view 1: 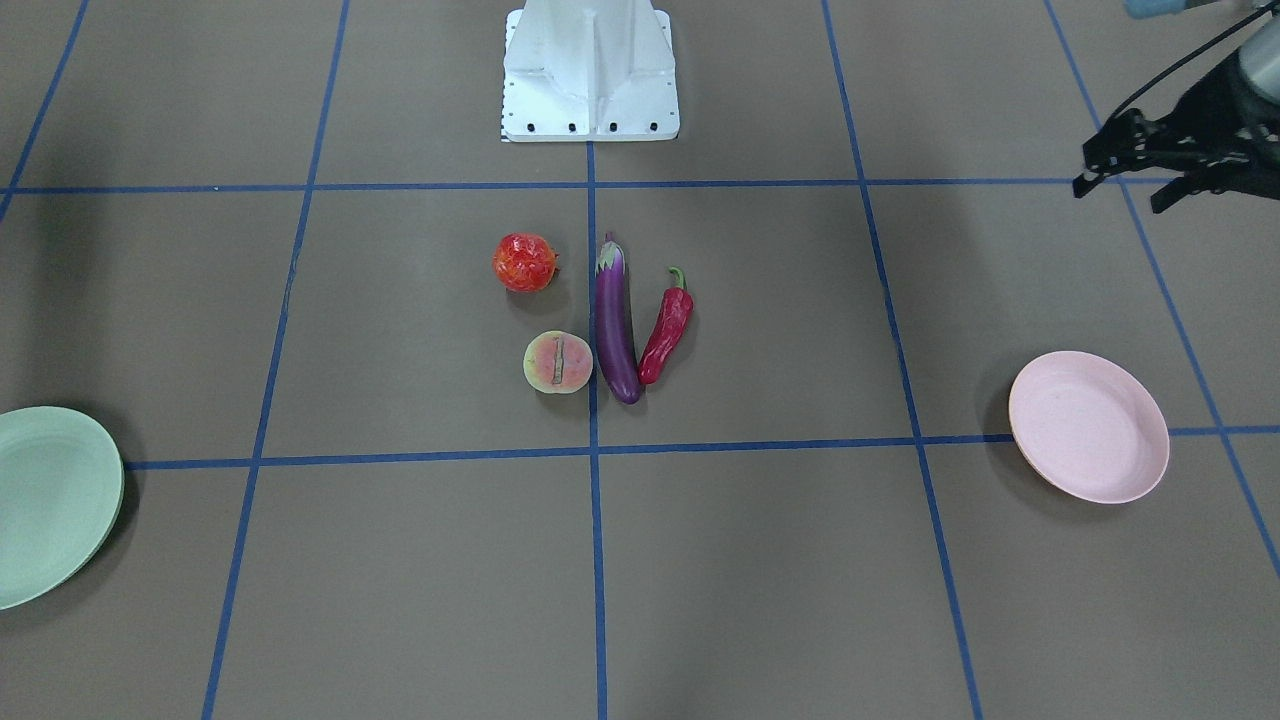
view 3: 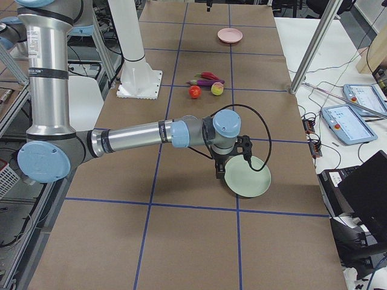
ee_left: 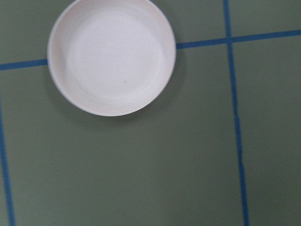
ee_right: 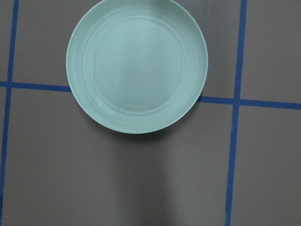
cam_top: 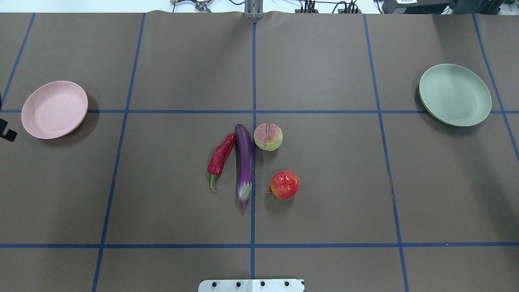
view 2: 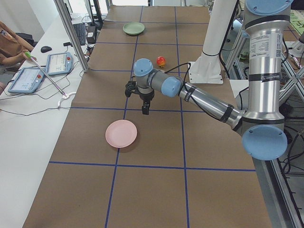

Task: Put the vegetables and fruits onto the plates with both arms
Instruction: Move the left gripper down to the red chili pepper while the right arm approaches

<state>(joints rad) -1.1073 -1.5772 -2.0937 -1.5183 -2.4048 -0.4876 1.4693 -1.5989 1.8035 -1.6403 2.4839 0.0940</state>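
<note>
At the middle of the worktop [cam_top: 365, 194] all four pieces lie in one tight cluster, and none is on a plate yet. The eggplant [cam_top: 244, 160] runs near to far along the centre line. The chili pepper [cam_top: 221, 156] lies on its left, and its far tip seems to touch the eggplant. The whole peach [cam_top: 268, 136] sits against the eggplant's far right side. The round red-orange fruit [cam_top: 285, 184] stands apart to the near right.

The pink plate [cam_top: 54, 109] waits bare at the far left and the green plate [cam_top: 455, 94] at the far right, both well apart from the cluster. The left fingers [view 1: 1120, 185] hang near the pink plate, appear spread and carry nothing. The right fingers [view 3: 225, 171] hang just beside the green plate and are spread.

The crowding is probably the main risk. Closing on the eggplant could shove the chili pepper or the peach aside. Both arms reaching for the same small patch could also meet. The glossy eggplant may swing or slip if it is gripped away from its middle. The round fruit may roll when nudged, or roll off a shallow plate if it is let go from too high
</note>
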